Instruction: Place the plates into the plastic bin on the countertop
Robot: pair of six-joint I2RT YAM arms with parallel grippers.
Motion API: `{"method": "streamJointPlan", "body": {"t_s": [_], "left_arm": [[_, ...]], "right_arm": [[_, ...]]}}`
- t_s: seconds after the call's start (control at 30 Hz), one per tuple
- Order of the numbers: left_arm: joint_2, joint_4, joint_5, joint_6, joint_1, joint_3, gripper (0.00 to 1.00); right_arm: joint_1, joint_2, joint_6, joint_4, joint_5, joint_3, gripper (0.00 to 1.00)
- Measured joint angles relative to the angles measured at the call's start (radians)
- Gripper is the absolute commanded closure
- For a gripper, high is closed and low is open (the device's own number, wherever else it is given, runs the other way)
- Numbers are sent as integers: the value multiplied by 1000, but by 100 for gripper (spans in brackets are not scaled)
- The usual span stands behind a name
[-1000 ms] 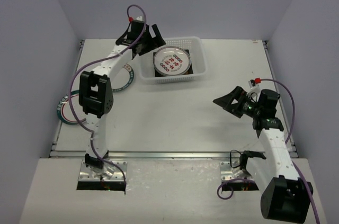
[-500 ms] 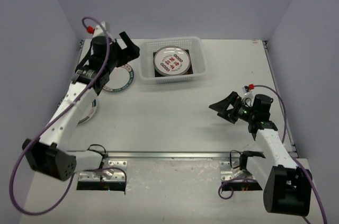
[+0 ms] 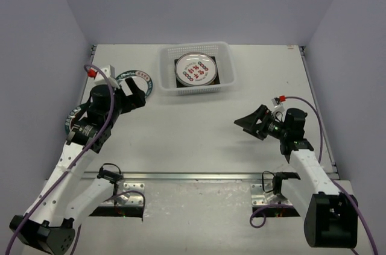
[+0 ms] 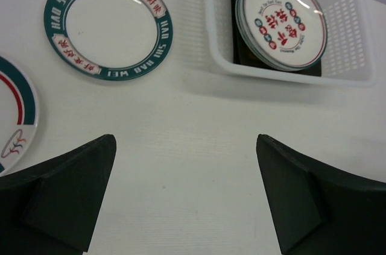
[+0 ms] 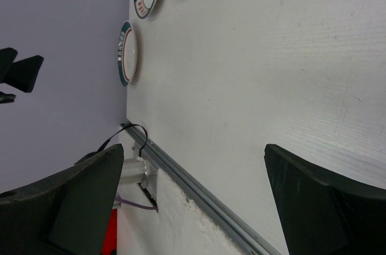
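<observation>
Left wrist view: looking down past left claw [image 4: 186, 141], spread wide, gripping nothing, hovering over bare tabletop [image 4: 193, 110]. Noting two plates loose on tabletop: teal-rimmed round plate [image 4: 108, 26] ahead-left, lying flat, near plastic bin [image 4: 220, 26] but not touching; second round plate [image 4: 11, 116] w/ teal and red bands at left edge, cut off by frame. Counting at least two already in bin: red-motif round plate [image 4: 280, 20] stacked on dark square plate [image 4: 236, 50]; poss. more beneath, can't tell. Checking top external: right claw [image 3: 248, 123] also wide open, empty, over right side of tabletop, well apart from every plate. Judging handling: prob. stiff, glazed, smooth, so slippery under pads; light enough for one claw; likely to chip or break if dropped or knocked on bin rim. Lying flat w/ shallow lip, so little to bite on from straight above. Best guess for hold: take teal-rimmed round plate at near edge, one finger over rim, other worked under lip, approaching at a tilt; skip centre, nothing to pinch there. Expect sliding on tabletop if nudged. Lower gently onto stack, no dropping.
</observation>
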Motion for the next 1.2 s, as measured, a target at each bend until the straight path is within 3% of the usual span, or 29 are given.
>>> {"method": "streamJointPlan", "body": {"t_s": [0.17, 0.3, 0.4, 0.53, 0.6, 0.7, 0.87, 1.2], "left_arm": [[-40, -29, -63, 7, 0, -90, 0], [-40, -65, -149, -47, 0, -102, 0], [-41, -77, -197, -160, 3, -110, 0], [-26, -63, -229, -374, 18, -192, 0], [6, -67, -216, -480, 108, -228, 0], [76, -41, -156, -590, 331, -263, 0], [193, -33, -97, -689, 611, -278, 0], [314, 26, -90, -800, 782, -359, 0]], "right_arm": [[8, 9, 68, 95, -25, -47, 1], [100, 22, 88, 108, 30, -52, 1], [199, 34, 97, 130, 57, -52, 1], [241, 71, 139, 209, 74, -52, 1], [246, 85, 153, 233, 73, -52, 1], [249, 84, 157, 247, 73, -57, 1], [249, 45, 155, 250, 72, -99, 1], [249, 57, 145, 260, 47, -124, 1]]}}
